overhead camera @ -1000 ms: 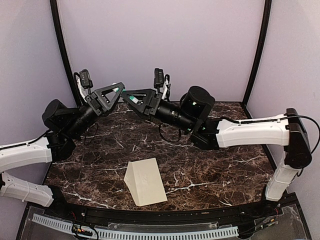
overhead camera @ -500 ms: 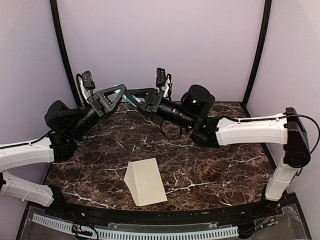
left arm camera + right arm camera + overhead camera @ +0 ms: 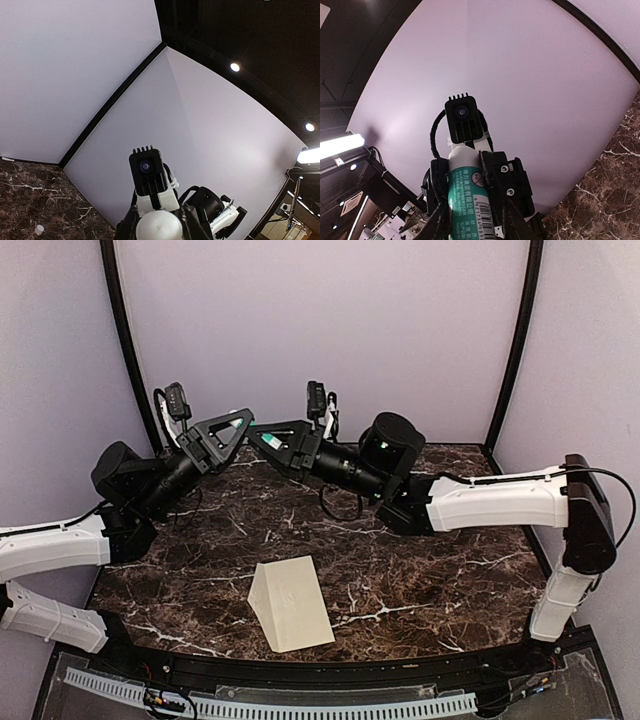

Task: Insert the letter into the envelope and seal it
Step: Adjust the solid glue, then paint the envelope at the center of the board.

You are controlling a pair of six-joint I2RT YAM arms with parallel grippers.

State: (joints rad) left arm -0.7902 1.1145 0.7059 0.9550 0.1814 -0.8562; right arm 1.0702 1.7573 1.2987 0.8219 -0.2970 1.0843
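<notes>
envelope (image 3: 292, 602) — pale cream, flat on marble table (image 3: 450, 570), flap raised along its left side. right gripper (image 3: 258, 432) clamps teal-labelled glue stick (image 3: 465, 192); left gripper (image 3: 240, 420) pinches a white cap (image 3: 159, 226).

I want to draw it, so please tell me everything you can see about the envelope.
The envelope is plain, pale cream paper. It is a rectangle lying on the dark marble table, near the front edge and turned a bit askew. A triangular flap shows along its left side, looking darker than the rest. There is a small faint mark on its face. Only the table touches it. No letter shows.
</notes>
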